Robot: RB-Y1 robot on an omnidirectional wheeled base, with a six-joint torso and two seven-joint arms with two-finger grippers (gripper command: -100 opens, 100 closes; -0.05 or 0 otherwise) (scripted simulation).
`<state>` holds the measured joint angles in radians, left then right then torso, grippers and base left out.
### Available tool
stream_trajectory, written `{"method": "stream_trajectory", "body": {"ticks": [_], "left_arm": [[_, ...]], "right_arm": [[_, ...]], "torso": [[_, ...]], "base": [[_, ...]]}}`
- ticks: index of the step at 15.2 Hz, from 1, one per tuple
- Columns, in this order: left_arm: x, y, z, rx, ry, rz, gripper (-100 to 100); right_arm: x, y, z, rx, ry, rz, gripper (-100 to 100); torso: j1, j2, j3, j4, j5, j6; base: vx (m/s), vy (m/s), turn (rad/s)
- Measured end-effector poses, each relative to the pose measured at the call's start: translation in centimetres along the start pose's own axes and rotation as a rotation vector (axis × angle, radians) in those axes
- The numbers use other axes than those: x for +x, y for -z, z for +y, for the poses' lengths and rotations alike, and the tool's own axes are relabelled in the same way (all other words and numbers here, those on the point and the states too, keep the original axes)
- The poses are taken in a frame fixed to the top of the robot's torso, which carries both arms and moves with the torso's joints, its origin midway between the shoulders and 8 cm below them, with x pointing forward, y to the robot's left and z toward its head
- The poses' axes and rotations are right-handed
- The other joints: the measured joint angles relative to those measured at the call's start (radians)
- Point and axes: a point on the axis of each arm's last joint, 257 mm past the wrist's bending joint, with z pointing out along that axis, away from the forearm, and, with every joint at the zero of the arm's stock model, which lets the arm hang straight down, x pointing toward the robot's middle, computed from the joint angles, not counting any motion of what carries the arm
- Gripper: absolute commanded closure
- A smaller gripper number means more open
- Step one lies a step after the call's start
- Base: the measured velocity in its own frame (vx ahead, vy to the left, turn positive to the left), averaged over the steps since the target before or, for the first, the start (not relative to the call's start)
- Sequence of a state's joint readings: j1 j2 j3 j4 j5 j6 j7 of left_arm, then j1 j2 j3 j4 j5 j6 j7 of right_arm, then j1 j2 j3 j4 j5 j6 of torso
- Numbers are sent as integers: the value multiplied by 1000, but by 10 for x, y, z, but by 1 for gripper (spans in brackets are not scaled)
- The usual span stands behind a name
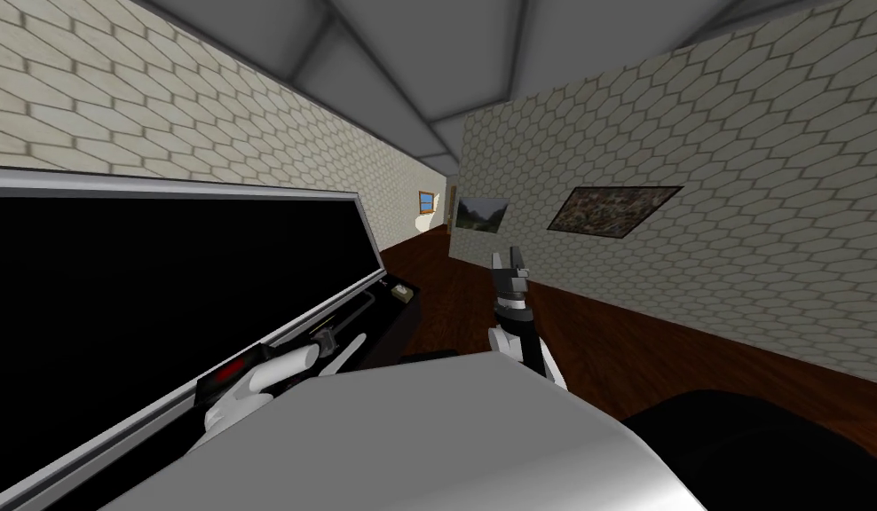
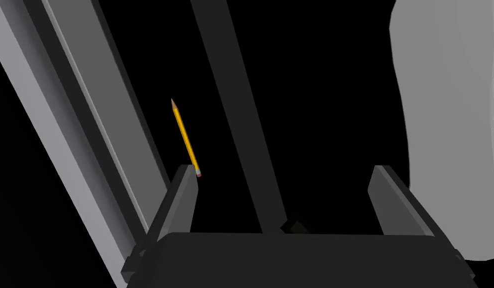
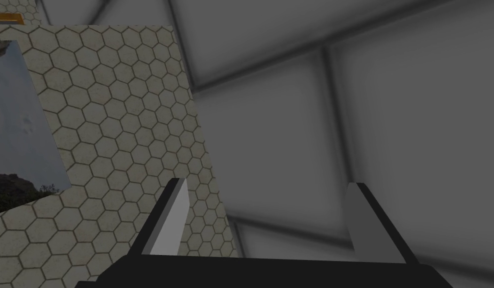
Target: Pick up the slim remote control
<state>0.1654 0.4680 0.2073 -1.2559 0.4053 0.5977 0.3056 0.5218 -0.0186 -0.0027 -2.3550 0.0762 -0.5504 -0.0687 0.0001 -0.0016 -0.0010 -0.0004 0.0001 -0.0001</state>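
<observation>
The left gripper stood with its two fingers wide apart and nothing between them. Past the fingers lay a long, narrow, dark grey bar, too long to be the slim remote. Its near end ran in under the gripper's dark body about midway between the fingers, and from there it slanted away toward the pencil's side. Neither finger touched it. How far beyond the fingertips it lay could not be told, since the surface under it showed plain black.

A yellow pencil with a pink eraser lay near the bar and roughly parallel to it. Its eraser end showed at the tip of one finger, and its point faced away from the gripper. Beyond the pencil ran the grey frame of the television, slanting the same way.

In the head view the left arm reached low along the foot of that television's black screen, over a dark stand. The right gripper was held up in front of the chest, well apart from the stand, its fingers spread and empty.
</observation>
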Motion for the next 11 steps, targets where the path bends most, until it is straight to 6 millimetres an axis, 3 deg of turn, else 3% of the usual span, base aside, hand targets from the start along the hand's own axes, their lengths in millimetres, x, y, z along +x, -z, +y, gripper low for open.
{"method": "stream_trajectory", "body": {"ticks": [5,11], "left_arm": [[-20,-6,27,-116,79,-44,-100],[-43,-6,74,-277,199,-105,-100]], "right_arm": [[0,0,0,0,0,0,0],[0,0,0,0,0,0,0]], "torso": [[0,0,0,0,0,0],[1,0,0,0,0,0]], "base": [[20,3,-75],[27,11,-88]]}}
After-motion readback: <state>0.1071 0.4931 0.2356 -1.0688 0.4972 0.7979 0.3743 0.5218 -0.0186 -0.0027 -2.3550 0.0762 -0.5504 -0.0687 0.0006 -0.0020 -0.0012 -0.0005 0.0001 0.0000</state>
